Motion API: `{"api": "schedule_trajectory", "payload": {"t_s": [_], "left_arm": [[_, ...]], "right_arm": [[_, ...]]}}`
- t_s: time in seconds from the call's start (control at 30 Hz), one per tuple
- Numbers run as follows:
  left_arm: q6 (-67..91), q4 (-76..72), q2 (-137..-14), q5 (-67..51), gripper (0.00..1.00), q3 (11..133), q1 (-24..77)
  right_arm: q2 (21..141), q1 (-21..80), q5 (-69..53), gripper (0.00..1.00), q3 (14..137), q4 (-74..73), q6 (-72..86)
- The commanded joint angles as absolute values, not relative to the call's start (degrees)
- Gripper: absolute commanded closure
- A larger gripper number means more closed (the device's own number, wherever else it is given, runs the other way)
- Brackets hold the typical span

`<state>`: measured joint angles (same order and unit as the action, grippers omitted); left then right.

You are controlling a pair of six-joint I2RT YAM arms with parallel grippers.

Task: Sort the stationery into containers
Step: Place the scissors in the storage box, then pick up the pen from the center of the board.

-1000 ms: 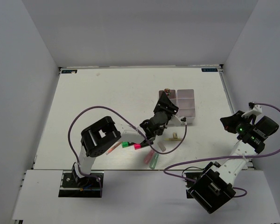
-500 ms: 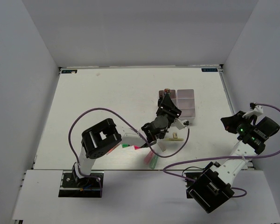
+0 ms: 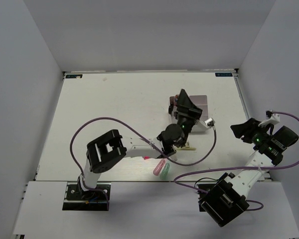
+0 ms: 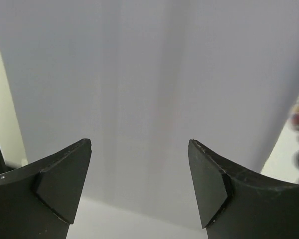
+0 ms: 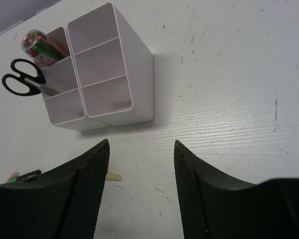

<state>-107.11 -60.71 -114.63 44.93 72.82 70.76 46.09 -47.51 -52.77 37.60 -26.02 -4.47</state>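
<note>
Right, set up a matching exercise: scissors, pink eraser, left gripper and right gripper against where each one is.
Things:
1. scissors
2. pink eraser
3. left gripper
4. right gripper

Places:
A. open, over bare table to the right of the containers
B. lying on the table beside the green eraser
C. standing in a compartment, handles sticking out
D. open, over the containers

Pairs: 1-C; 2-B; 3-D; 4-A

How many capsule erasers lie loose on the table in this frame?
2: a pink capsule eraser and a green capsule eraser, side by side near the table's front edge. Others may be hidden under the left arm.
</note>
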Motion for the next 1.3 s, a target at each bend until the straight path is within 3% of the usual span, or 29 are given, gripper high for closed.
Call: {"api": "schedule_trajectory", "payload": {"t_s": [0.0, 0.1, 0.17, 0.2, 0.23, 0.27, 0.3, 0.33, 0.37, 0.4, 0.43, 0.47, 0.5, 0.53, 0.57, 0.6, 0.63, 0.7, 0.73, 0.77, 0.8, 0.83, 0.87, 0.9, 0.93, 0.97, 1.03, 1.13, 1.27], "left_arm": [[-106.1, -67.9, -107.8, 55.4, 0.11, 77.0, 68.0], [-100.4, -64.6, -101.4, 62.7, 0.09, 73.6, 66.0], [-90.8, -57.6, -95.6, 68.1, 0.09, 68.6, 64.2], [-87.4, -54.2, -92.6, 69.2, 0.09, 67.4, 63.1], [-74.1, -40.7, -91.2, 71.6, 0.09, 65.1, 62.6], [-67.5, -32.9, -88.3, 73.3, 0.16, 63.6, 60.5], [-59.8, -24.1, -85.2, 73.0, 0.32, 63.4, 59.9], [-52.0, -0.6, -83.6, 71.3, 0.46, 64.4, 59.2], [-17.4, 28.6, -81.3, 64.4, 0.68, 73.0, 58.9], [-8.4, 46.3, -81.1, 53.1, 0.80, 75.1, 53.7], [3.9, 53.1, -80.7, 46.9, 0.91, 76.2, 51.2], [5.1, 54.4, -78.1, 36.2, 1.00, 74.4, 47.3], [5.0, 53.9, -77.3, 34.9, 1.00, 72.9, 46.9], [4.6, 53.3, -76.2, 33.3, 1.00, 71.5, 47.2], [4.4, 54.0, -74.6, 29.0, 1.00, 69.7, 47.3], [4.7, 54.8, -73.5, 21.5, 0.83, 68.8, 46.7], [4.6, 55.7, -72.8, 17.2, 0.67, 68.4, 45.0], [5.0, 58.3, -70.9, 4.8, 0.23, 66.9, 42.6], [4.9, 58.3, -70.1, 1.6, 0.20, 64.7, 42.1], [4.6, 55.7, -69.0, 0.6, 0.18, 63.1, 41.7], [4.5, 54.4, -64.6, 0.0, 0.08, 57.9, 40.4], [4.4, 51.5, -63.2, -1.4, 0.08, 56.1, 39.0], [4.4, 50.2, -61.5, -2.2, 0.07, 54.5, 38.2], [4.4, 48.0, -57.4, -4.8, 0.07, 51.1, 36.2], [4.4, 46.2, -56.2, -5.8, 0.07, 50.2, 34.6], [4.5, 45.4, -54.9, -6.4, 0.07, 49.4, 33.4], [4.5, 43.2, -51.2, -6.9, 0.07, 47.0, 32.2], [4.7, 39.6, -46.1, -5.9, 0.07, 43.8, 31.9], [5.6, 34.7, -41.1, -7.1, 0.07, 39.6, 27.9]], "right_arm": [[45.6, -47.9, -57.5, 0.42, 37.8, -26.5, -6.1], [46.0, -47.9, -59.2, 0.42, 38.1, -26.8, -6.6], [46.1, -47.7, -61.7, 0.54, 38.0, -27.0, -7.2], [46.1, -47.7, -61.7, 0.64, 38.1, -27.0, -7.6], [46.0, -47.7, -64.3, 0.86, 38.0, -27.2, -8.3], [46.2, -47.6, -68.1, 0.99, 38.1, -27.7, -9.9], [46.1, -47.6, -69.4, 1.00, 38.3, -28.5, -10.7], [46.2, -47.4, -72.7, 1.00, 38.3, -30.0, -12.5], [46.1, -47.2, -77.1, 1.00, 38.5, -30.8, -15.5], [46.4, -47.2, -78.6, 1.00, 39.3, -31.7, -19.5], [46.5, -46.8, -83.2, 0.66, 39.5, -37.9, -22.5], [46.6, -46.7, -84.4, 0.45, 40.2, -41.1, -36.0], [46.9, -46.5, -84.8, 0.28, 42.4, -50.4, -41.9], [47.2, -45.5, -85.6, 0.19, 43.4, -55.8, -48.6], [47.9, -45.2, -85.9, 0.12, 44.1, -72.6, -55.3], [48.6, -43.0, -85.6, 0.12, 45.9, -77.1, -74.5], [49.0, -41.9, -85.1, 0.12, 46.1, -83.1, -79.2], [51.1, -36.9, -84.0, 0.23, 47.5, -88.1, -90.3], [52.4, -35.3, -83.0, 0.30, 48.2, -88.5, -91.0], [53.3, -33.8, -81.7, 0.47, 50.7, -88.5, -90.8], [56.7, -29.6, -81.0, 0.54, 51.8, -89.0, -90.5], [58.1, -28.0, -80.4, 0.62, 52.9, -90.4, -90.4], [59.2, -26.6, -78.9, 0.82, 56.5, -91.4, -89.3], [60.4, -22.3, -78.3, 0.90, 57.9, -92.4, -89.1], [64.0, -20.8, -78.0, 0.92, 60.3, -94.9, -88.0], [65.3, -19.1, -77.3, 0.92, 62.8, -94.7, -86.1], [69.1, -12.4, -75.4, 0.69, 66.5, -94.9, -80.4], [73.4, -2.7, -71.9, 0.45, 72.5, -94.2, -75.4], [81.5, 13.6, -64.5, 0.40, 80.3, -94.3, -73.3]]}}
